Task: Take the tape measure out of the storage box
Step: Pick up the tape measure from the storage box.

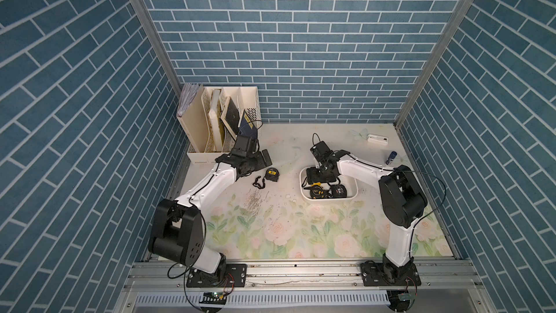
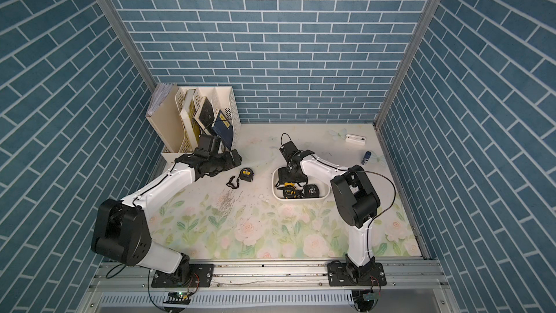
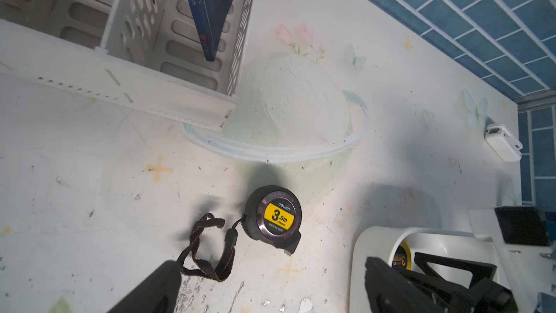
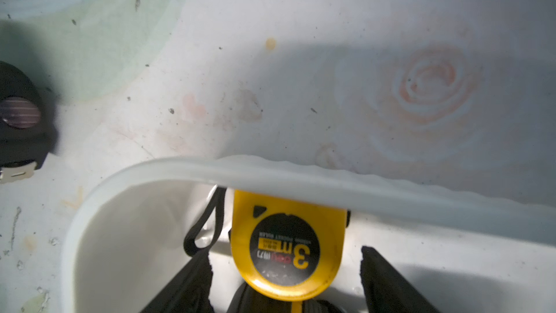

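I judge the job partly done: a grey tape measure point(image 3: 272, 216) lies flat on the table point(image 1: 301, 236), label up and strap beside it, between the file organizer point(image 1: 210, 115) and the storage box point(image 1: 331, 198), well apart from both. My left gripper point(image 3: 270, 264) hangs over it with jaws wide and nothing in them, so I count that one as out. The storage box sits right of the table's middle and is not empty. A yellow tape measure point(image 4: 288, 230) lies against its wall, and in a top view a yellow-and-black tape measure point(image 1: 316, 191) and a black tape measure point(image 1: 339, 189) lie toward the box's side nearest the table's front edge. My right gripper point(image 4: 285, 251) is down inside the box, jaws part open either side of the yellow case, with a gap showing on each side, so nothing is gripped. What is left, as I read it: pinch it, lift it over the rim, set it down outside
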You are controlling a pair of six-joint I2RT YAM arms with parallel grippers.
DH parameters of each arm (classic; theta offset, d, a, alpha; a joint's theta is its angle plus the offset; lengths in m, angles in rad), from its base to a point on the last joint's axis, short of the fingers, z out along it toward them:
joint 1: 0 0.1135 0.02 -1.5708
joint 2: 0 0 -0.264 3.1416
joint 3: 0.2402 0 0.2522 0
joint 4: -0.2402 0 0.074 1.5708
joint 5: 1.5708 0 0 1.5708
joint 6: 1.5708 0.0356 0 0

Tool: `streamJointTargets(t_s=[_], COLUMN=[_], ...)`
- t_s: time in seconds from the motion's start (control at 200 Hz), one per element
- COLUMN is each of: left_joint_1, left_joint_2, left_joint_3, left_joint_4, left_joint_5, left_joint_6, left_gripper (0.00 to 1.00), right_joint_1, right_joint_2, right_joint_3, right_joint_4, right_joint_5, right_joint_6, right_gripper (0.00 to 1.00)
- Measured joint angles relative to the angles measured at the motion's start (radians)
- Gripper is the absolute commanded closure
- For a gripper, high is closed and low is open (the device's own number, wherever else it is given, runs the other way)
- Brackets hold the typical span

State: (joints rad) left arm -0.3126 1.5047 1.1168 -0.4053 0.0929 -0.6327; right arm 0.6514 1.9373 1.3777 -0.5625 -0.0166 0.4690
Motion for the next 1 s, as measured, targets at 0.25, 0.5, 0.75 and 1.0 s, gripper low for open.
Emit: streamJointTargets(t_s=[0.25, 0.5, 0.75, 1.0], left_joint_1=[0.0, 0.0, 0.0, 0.0], left_joint_2=[-0.015, -0.034, -0.049, -0.072], left_joint_3=[0.0, 0.0, 0.0, 0.0], left_joint_4=[-0.003, -0.005, -0.01, -0.018], left_joint_5=[-0.025, -0.037, -0.051, -0.068], left_joint_6=[-0.008, -0.015, -0.024, -0.026], left_gripper=[0.0, 0.0, 0.0, 0.0], right_joint_1=[0.018, 0.018, 0.018, 0.02], right_joint_2=[0.024, 0.027, 0.047, 0.057], right_joint_3=[0.003, 0.003, 0.002, -0.002], right_joint_4=[0.018, 0.031, 0.04, 0.041], right_joint_5=[0.044, 0.076, 0.083, 0.084], right_joint_6=[0.013, 0.026, 0.033, 0.033], right_gripper=[0.21, 0.24, 0.29, 0.27])
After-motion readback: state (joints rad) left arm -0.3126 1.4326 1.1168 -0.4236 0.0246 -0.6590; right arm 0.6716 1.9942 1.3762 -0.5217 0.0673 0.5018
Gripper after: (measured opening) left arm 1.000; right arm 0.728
